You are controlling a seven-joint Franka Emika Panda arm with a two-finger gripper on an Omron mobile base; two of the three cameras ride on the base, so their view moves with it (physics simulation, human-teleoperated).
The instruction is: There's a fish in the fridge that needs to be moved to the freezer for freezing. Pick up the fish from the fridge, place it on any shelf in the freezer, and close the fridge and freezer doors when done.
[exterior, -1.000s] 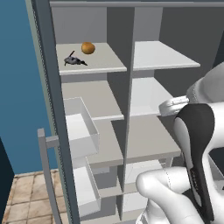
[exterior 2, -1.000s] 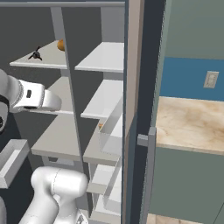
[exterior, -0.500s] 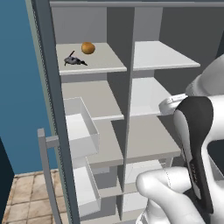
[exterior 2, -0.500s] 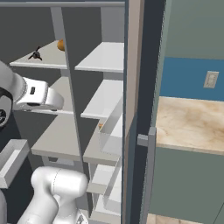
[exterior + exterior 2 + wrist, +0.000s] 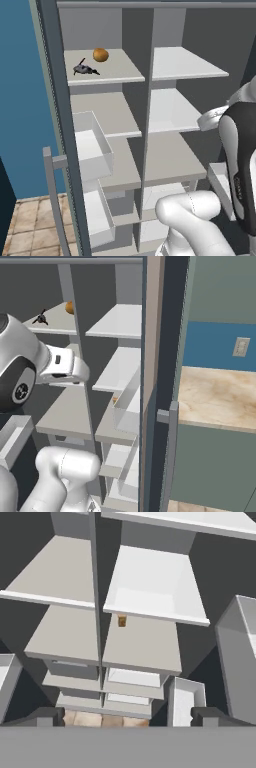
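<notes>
Item: fish [image 5: 85, 69], top-left fridge shelf [image 5: 112, 75], beside orange ball [image 5: 100, 55]; I move my spread, empty end effector [image 5: 128, 716] rightward, away from the fish and clear of the ball.

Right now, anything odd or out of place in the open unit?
Nothing spilled or damaged. The fish lies on the top left shelf beside an orange ball, apart from it. A small brown item sits alone on a lower shelf on the other side; too small to identify.
</notes>
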